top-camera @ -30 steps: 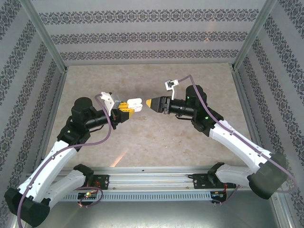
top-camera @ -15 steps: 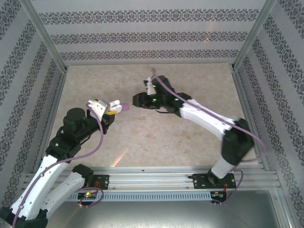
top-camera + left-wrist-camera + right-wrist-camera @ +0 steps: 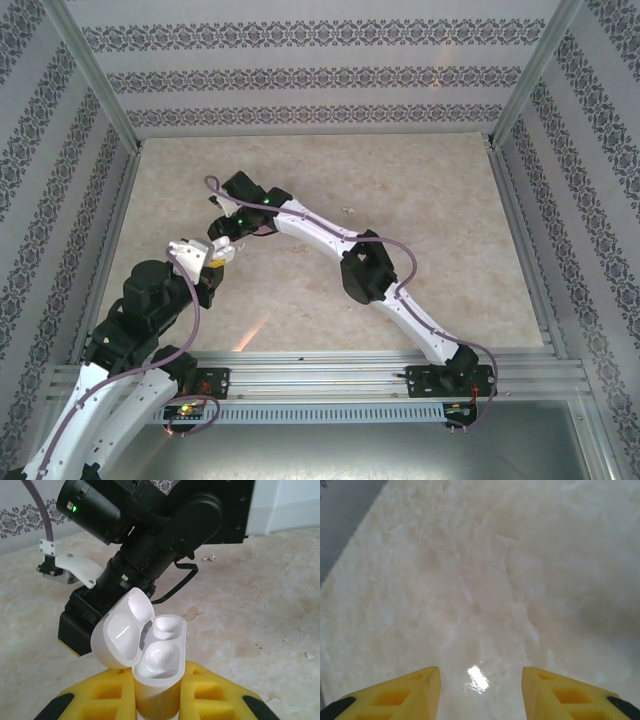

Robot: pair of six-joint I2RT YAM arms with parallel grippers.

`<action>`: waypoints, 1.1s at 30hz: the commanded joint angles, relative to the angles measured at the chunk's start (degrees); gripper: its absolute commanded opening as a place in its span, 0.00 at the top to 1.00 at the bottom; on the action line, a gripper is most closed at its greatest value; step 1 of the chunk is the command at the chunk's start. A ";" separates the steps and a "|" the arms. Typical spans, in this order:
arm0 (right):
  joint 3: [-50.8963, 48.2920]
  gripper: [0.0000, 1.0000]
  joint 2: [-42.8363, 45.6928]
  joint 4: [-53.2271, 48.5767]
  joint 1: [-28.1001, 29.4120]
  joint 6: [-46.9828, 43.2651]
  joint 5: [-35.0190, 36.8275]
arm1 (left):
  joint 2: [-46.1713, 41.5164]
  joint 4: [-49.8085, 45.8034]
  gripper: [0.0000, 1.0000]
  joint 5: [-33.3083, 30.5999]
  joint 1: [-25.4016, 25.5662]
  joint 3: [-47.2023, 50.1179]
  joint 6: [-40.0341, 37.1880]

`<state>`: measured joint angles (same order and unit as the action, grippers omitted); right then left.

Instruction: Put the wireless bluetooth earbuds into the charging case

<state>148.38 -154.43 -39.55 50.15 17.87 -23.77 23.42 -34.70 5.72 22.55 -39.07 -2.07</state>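
Two claws: the left claw is closed on the lower half of a white charging case. The right claw is partly open with nothing held, and bare counter is seen between its fingers.
Change: a second ago the claws met nose to nose at mid-counter with the case between them. Since then the left one has been drawn back toward the near left. The right arm has been swung across to the left, so that its claw now points down just beyond the case.
Case: its lid is hinged open to the left; the two wells look empty.
Earbud: one white earbud lies on the counter, to the right of and beyond the right arm's wrist, well apart from both claws.
Meaning: the case is judged ready to be loaded, yet no bud is gripped. The swing has carried the open claw away from the loose bud.
Next: the right claw would probably have to be brought back rightward over the bud before any insertion.
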 commanded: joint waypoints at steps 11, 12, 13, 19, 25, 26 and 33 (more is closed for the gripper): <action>-2.14 0.48 -0.33 -7.02 3.11 -15.25 11.44 | 1.28 1.05 1.00 -0.80 0.31 1.47 0.84; -2.68 0.47 -0.34 -7.20 3.60 -16.51 13.09 | 1.48 1.33 1.00 -0.79 0.32 1.50 0.75; -3.07 0.47 -0.43 -7.37 3.91 -17.50 14.02 | 1.63 1.55 1.00 -0.80 0.35 1.54 0.79; -3.59 0.48 -0.70 -9.51 5.02 -20.19 17.75 | 1.84 1.78 1.00 -0.97 0.34 1.21 0.94; -6.07 0.54 0.68 -11.46 5.13 -19.77 19.58 | 1.81 1.04 1.00 -1.10 0.32 0.52 0.81; -7.46 0.54 1.39 -11.10 5.13 -19.31 19.99 | 1.82 1.10 1.00 -1.07 0.36 0.40 0.69; -15.12 0.62 5.56 -8.19 4.87 -16.48 20.39 | 1.92 1.10 1.00 -0.62 0.37 0.00 1.27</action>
<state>136.20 -150.67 -44.27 54.89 -0.34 -3.92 25.41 -35.14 5.50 22.52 -37.71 -1.21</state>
